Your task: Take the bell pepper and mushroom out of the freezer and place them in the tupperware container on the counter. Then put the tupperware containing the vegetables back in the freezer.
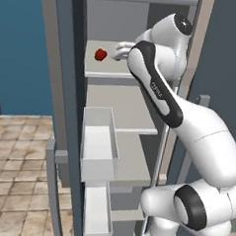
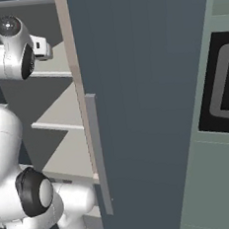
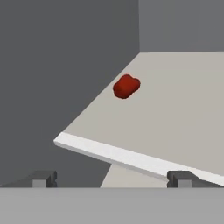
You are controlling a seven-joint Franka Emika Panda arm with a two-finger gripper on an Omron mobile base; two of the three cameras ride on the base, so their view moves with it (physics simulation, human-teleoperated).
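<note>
Hovering released, gripper point(image 3: 112, 178) jaws wide, low in frame; bell pepper point(image 3: 126, 86) upper middle on freezer point(image 3: 183, 105) shelf.

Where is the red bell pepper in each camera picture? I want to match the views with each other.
Left base view: the bell pepper lies on the upper freezer shelf, left of the arm's hand.
Right base view: hidden; the freezer wall and the arm stand before that part of the shelf.
Hand view: the bell pepper lies above centre, near the left wall, apart from the open gripper.
Shared landmark: the shelf's pale front edge.
</note>
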